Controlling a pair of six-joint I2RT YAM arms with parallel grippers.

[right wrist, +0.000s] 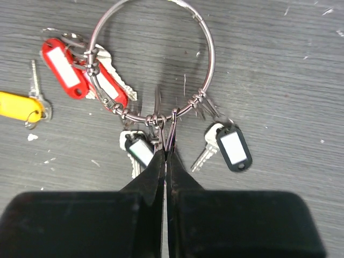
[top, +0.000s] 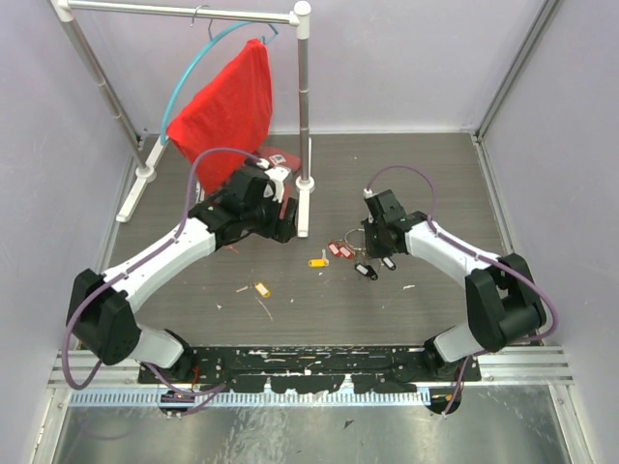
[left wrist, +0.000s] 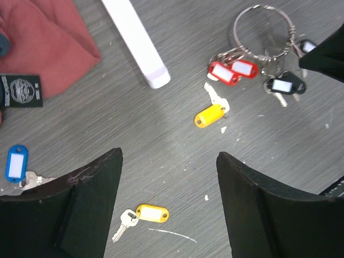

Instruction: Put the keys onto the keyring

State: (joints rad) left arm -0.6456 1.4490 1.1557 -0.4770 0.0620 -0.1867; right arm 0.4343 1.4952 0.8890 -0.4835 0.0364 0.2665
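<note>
**Keyring:** The keyring (right wrist: 212, 59) lies flat on the table (right wrist: 285, 80), directly ahead of the right gripper (right wrist: 166, 134). Small metal links hanging from its near arc are clamped betw. the fingertips, with the jaws pressed together on them.

**Keys on ring:** Two red-tag keys (right wrist: 64, 67) are threaded on the arc left of the fingers. Of the black-tag keys (right wrist: 234, 148), one hangs just right of the fingers and the other is partly hidden under the left finger.

**Loose keys:** A yellow-tag key (right wrist: 19, 105) lies further left, apart from the ring.

**Open room:** Open tabletop is seen ahead of the ring and to its right.

**Left wrist view only:**
- A second yellow-tag key (left wrist: 152, 213) lies on the table below the gap of the left gripper (left wrist: 167, 158).
- A blue-tag key (left wrist: 16, 163) lies just outside the gripper's left finger, its blade partly covered.
- The white rack foot (left wrist: 134, 43) and the red cloth (left wrist: 48, 43) lie ahead and to the left.
- The left jaws are spread wide, gripping nothing.

**Top view (arm pose):** Both arms are extended fwd with elbows out and wrists turned inward toward the key cluster. The left wrist is held close beside the rack post (top: 304, 126).
</note>
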